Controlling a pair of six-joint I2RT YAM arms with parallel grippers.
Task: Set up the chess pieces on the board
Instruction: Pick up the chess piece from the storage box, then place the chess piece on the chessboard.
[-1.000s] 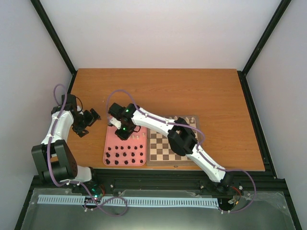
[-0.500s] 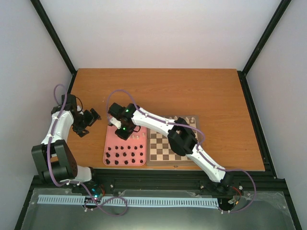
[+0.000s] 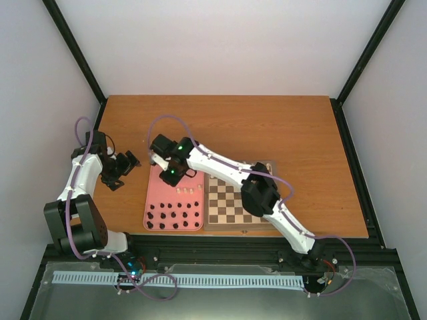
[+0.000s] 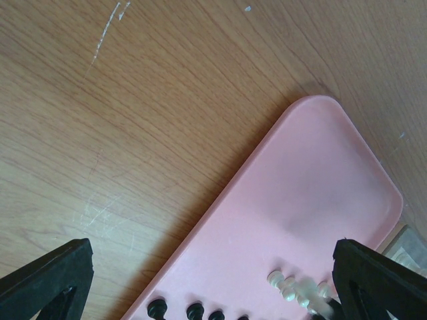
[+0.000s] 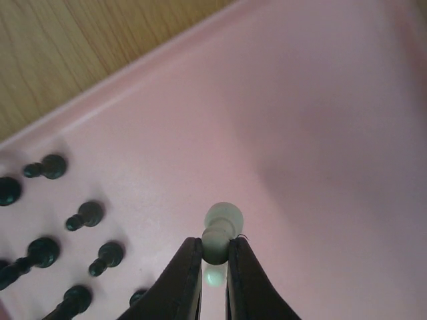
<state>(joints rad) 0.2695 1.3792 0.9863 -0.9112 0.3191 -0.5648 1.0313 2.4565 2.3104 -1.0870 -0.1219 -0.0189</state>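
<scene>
You are looking at the board point(image 3: 230, 203) lying nearest, beside the pink tray point(image 3: 163, 200). Your right gripper point(image 5: 215, 250) is pinching a cream pawn point(image 5: 223, 220) at the tray's far half, near other chess pieces point(image 3: 187, 191). Your left gripper point(image 3: 122, 168) is hanging wide open, left of the tray.

- cream pawn point(image 5: 222, 230) pinched at neck in right gripper point(image 5: 215, 248) jaws, over pink tray point(image 5: 320, 133)
- other cream chess pieces point(image 3: 189, 191) in short row on tray
- board point(image 3: 223, 207) flat on desk point(image 3: 267, 127), just right of tray
</scene>
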